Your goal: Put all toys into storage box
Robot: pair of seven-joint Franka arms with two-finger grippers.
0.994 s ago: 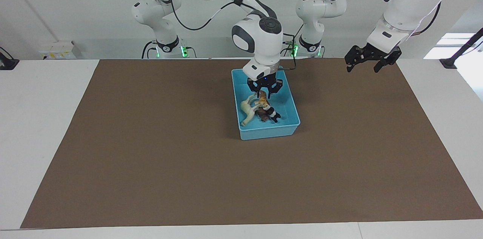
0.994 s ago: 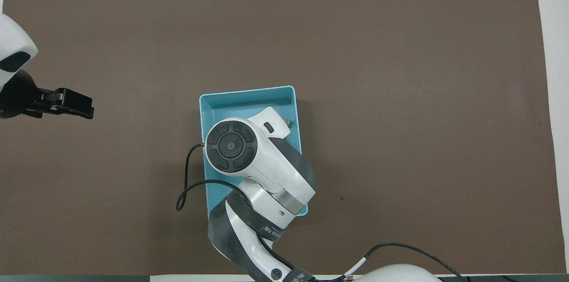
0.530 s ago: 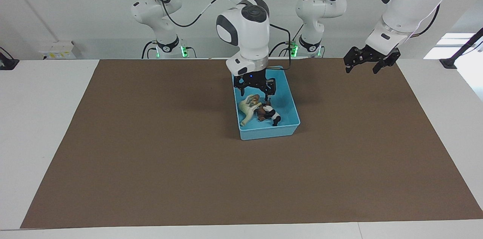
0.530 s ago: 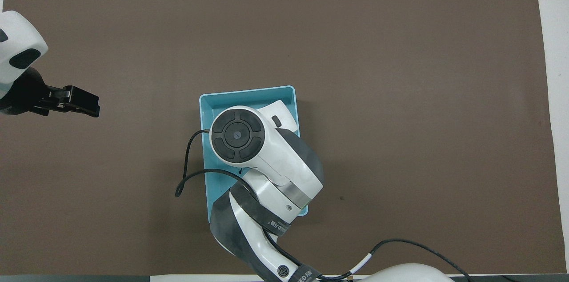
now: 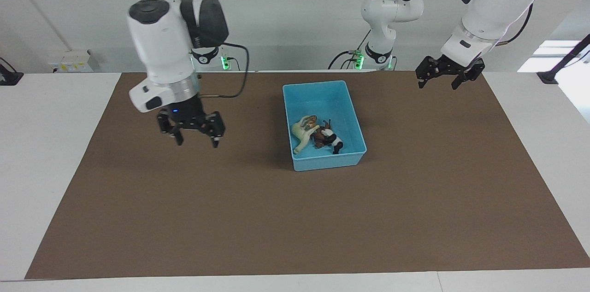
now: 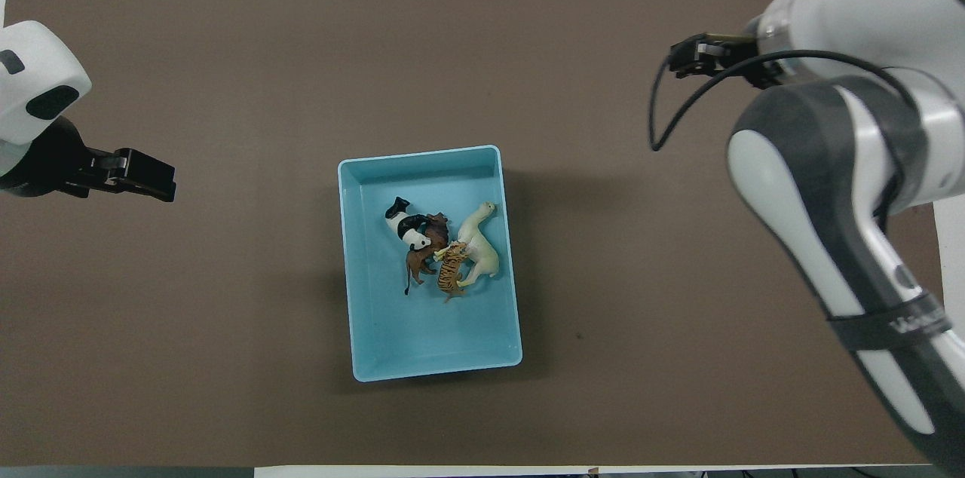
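The light blue storage box [image 5: 329, 163] stands on the brown mat, also in the overhead view [image 6: 430, 338]. All the toys lie bunched together in it: the cream-white horse [image 6: 481, 244] [image 5: 300, 134], the orange tiger [image 6: 451, 273] [image 5: 312, 121], the brown lion [image 6: 424, 246] [image 5: 319, 139] and the panda [image 6: 405, 225] [image 5: 333, 142]. My right gripper [image 5: 196, 138] hangs open and empty over bare mat, toward the right arm's end of the table. My left gripper [image 5: 439, 82] waits open and empty over the mat's corner at the left arm's end.
The brown mat [image 5: 295, 227] covers most of the white table [image 5: 50, 144]. The right arm's forearm fills one side of the overhead view [image 6: 844, 222].
My right gripper let go of the tiger in the box, rose out and swung away toward the right arm's end of the table. The left gripper barely moved.
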